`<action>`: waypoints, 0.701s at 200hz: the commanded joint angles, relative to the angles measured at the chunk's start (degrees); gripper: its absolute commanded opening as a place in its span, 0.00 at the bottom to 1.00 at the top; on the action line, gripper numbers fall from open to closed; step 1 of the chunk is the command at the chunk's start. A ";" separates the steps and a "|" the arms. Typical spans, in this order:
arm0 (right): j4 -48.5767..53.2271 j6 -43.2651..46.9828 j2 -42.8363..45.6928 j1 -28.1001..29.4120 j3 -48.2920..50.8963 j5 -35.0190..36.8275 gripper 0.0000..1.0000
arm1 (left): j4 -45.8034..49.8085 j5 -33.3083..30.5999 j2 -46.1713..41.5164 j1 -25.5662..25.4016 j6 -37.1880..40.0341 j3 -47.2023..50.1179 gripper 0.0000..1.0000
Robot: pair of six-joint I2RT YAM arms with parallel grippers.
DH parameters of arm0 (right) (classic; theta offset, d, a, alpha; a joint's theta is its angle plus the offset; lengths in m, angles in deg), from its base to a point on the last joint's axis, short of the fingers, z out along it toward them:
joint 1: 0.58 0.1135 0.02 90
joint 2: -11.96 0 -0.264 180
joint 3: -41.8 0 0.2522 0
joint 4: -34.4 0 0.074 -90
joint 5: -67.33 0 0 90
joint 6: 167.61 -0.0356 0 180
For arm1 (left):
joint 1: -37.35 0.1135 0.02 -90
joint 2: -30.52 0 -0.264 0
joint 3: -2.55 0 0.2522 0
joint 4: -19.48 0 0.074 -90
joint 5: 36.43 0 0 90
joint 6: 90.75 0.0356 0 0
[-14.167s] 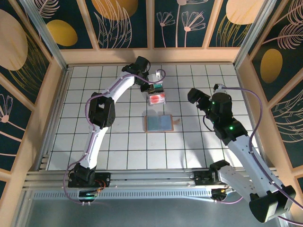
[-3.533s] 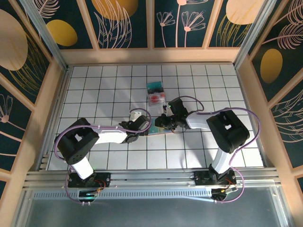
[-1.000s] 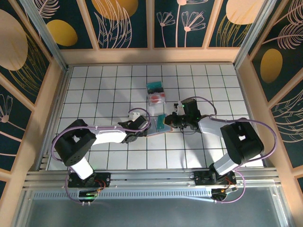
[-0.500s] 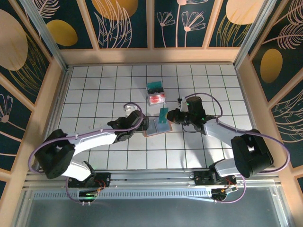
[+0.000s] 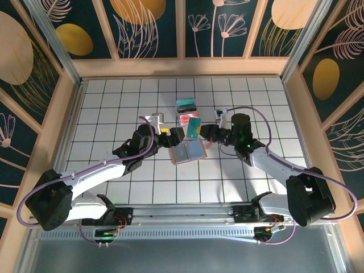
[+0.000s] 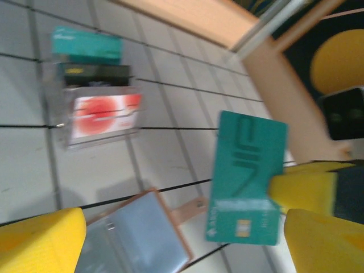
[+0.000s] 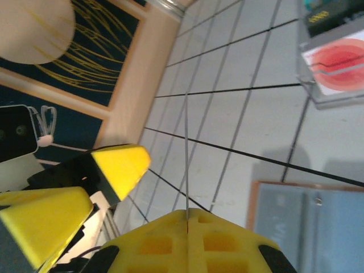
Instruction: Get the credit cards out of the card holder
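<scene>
The left gripper [image 5: 170, 136] hung just left of the holder [image 5: 188, 152] with its fingers [image 6: 40, 242] spread wide and nothing between them. The holder lay open, blue-grey side up, near the middle of the surface [image 5: 114, 114]. It looked soft and light, so it would likely slide on the smooth tiles unless pinned at an edge or by its strap tab [image 6: 190, 209]. Just above its far edge the teal card [image 5: 194, 127] stood on edge in the air, already clear of the holder, and the right gripper [image 5: 203, 130] pinched it near the middle of one long edge. The card looked thin, stiff and slick. Held only by its edge it could pivot between the pads [image 7: 153, 244], so a deeper hold would probably be safer. Toward the far edge, behind it, lay a red-circle card [image 5: 189, 119] and another teal one [image 5: 186, 104]. The surface was a flat white grid with open tiles to both sides. Wooden rails [image 5: 182, 67] and painted panels closed it in, leaving ample room to set the card down.
</scene>
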 commanded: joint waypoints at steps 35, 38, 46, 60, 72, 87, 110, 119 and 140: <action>-12.57 -5.75 1.40 -0.42 1.21 -7.60 0.00 | -13.02 11.97 3.15 1.45 -0.06 -0.83 0.85; -12.84 -5.98 1.41 -0.43 1.21 -7.83 0.00 | -13.25 12.24 3.32 1.53 -0.20 -0.87 0.85; -13.75 -6.49 1.28 -0.38 1.21 -8.47 0.00 | -13.92 12.99 3.70 1.83 -0.43 -0.87 0.82; -14.91 -7.22 1.23 -0.31 1.17 -9.43 0.00 | -14.70 13.91 4.25 1.99 -0.65 -1.13 0.79; -16.09 -7.60 0.89 -0.25 1.06 -10.64 0.00 | -14.95 14.45 4.64 2.10 -0.66 -1.55 0.75; -17.54 -8.22 0.38 -0.04 1.05 -11.86 0.00 | -15.89 15.22 4.92 2.23 -0.90 -1.58 0.69; -18.57 -8.62 -0.26 0.38 0.87 -12.58 0.01 | -17.25 16.39 5.25 2.40 -1.13 -1.71 0.60; -18.59 -8.58 -0.43 0.51 0.73 -12.78 0.01 | -17.91 16.66 5.16 2.48 -1.30 -1.64 0.57; -18.62 -8.32 -0.85 0.87 0.44 -13.06 0.01 | -18.55 16.76 4.85 2.60 -1.65 -1.64 0.51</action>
